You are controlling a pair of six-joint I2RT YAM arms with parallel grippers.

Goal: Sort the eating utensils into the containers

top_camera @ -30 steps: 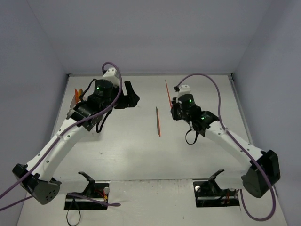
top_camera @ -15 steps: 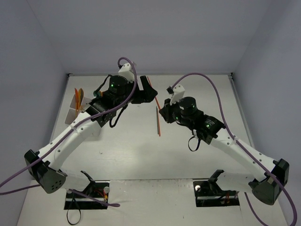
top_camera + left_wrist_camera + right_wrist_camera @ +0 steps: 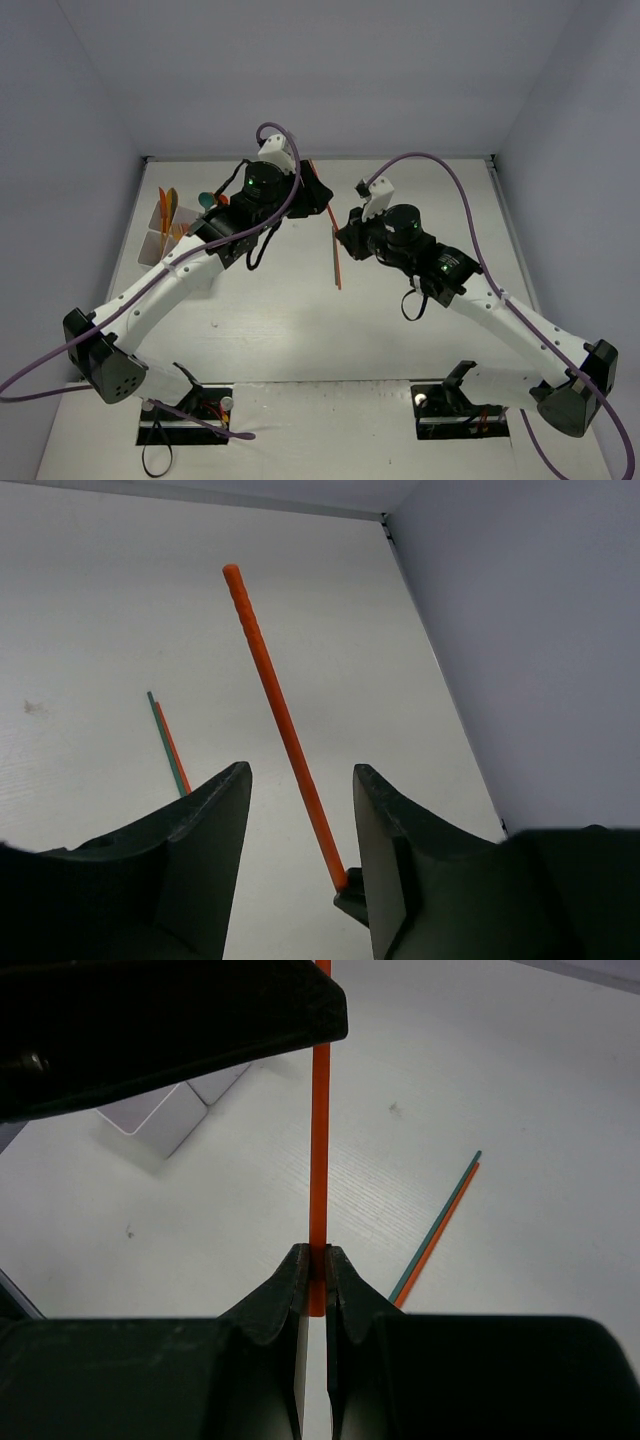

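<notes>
My right gripper (image 3: 312,1252) is shut on the lower end of an orange stick (image 3: 319,1160) and holds it off the table. In the left wrist view the same orange stick (image 3: 275,700) runs between the jaws of my left gripper (image 3: 300,770), which stand open with a gap on each side. In the top view the left gripper (image 3: 318,195) and right gripper (image 3: 343,230) meet at the table's back middle. A teal and an orange stick (image 3: 336,260) lie side by side on the table. The white container (image 3: 160,238) at the left holds orange and teal utensils (image 3: 170,205).
The back wall (image 3: 520,630) stands close behind the left gripper. In the right wrist view a corner of the white container (image 3: 170,1115) shows under the left gripper's dark body (image 3: 160,1020). Purple cables loop over both arms.
The left arm swung right from the container to the right gripper, and its jaws narrowed around the orange stick. The right arm carried that stick left and has held still since.
</notes>
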